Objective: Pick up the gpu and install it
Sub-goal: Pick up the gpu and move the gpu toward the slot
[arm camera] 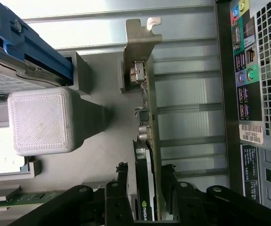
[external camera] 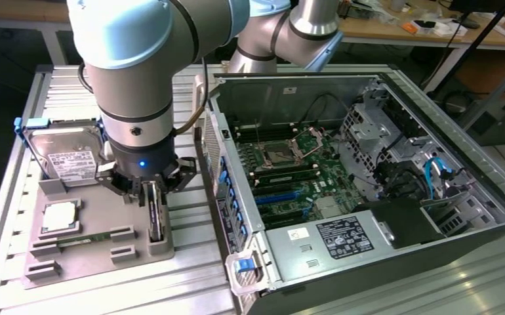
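gpu standing on edge in the grey holder tray, at the tray's edge nearest the computer case, jaws spread astride it, not yet clamped

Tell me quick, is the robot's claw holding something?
Gripper: open, with one finger on each side of the gpu, not squeezing it yet.

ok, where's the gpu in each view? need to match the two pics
Exterior view: the gpu stands on edge in the grey holder, on the exterior view's left, under the pincer.
Wrist view: the gpu is seen edge-on between the fingers of the pincer, its silver bracket at the far end.
Shared landmark: the hard drive in its blue carrier.
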